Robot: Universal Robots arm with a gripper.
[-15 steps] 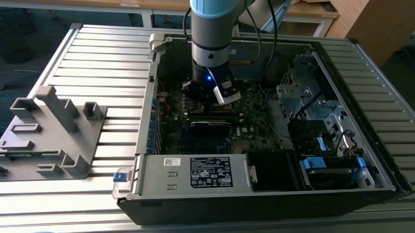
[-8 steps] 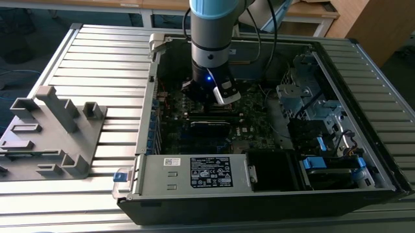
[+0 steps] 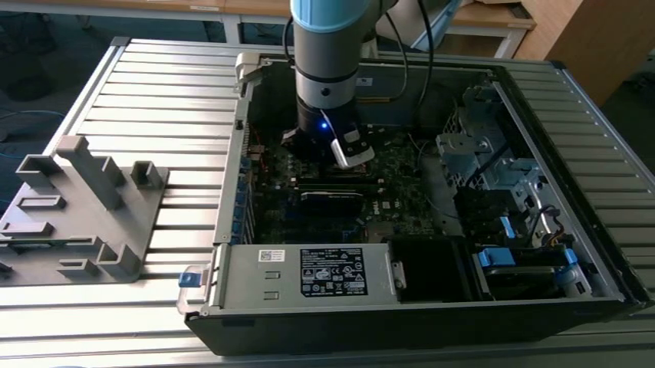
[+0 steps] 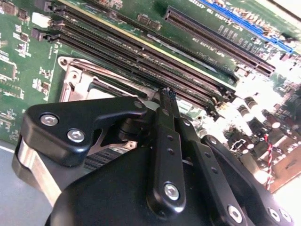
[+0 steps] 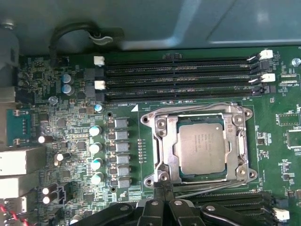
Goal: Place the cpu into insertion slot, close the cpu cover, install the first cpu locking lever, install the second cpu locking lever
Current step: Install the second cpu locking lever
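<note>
The cpu (image 5: 201,146), a flat square chip with a dull silver top, lies in the insertion slot (image 5: 151,123) on the green motherboard. The cpu cover (image 5: 164,141), a thin silver frame, lies flat around the chip's edges. A thin metal lever (image 5: 211,187) runs along the socket side nearest my gripper. My gripper (image 5: 162,192) is shut, and its slim black fingertips (image 4: 165,94) meet at the socket's rim (image 4: 77,82) with nothing visible between them. In the exterior view the arm (image 3: 327,77) stands upright over the board inside the open computer case.
Long black memory slots (image 5: 178,77) run beside the socket, and a row of capacitors (image 5: 95,150) stands on its other side. The case walls, a power supply (image 3: 307,272) and drive bays (image 3: 492,161) ring the board. A grey fixture (image 3: 82,207) sits at the exterior view's left.
</note>
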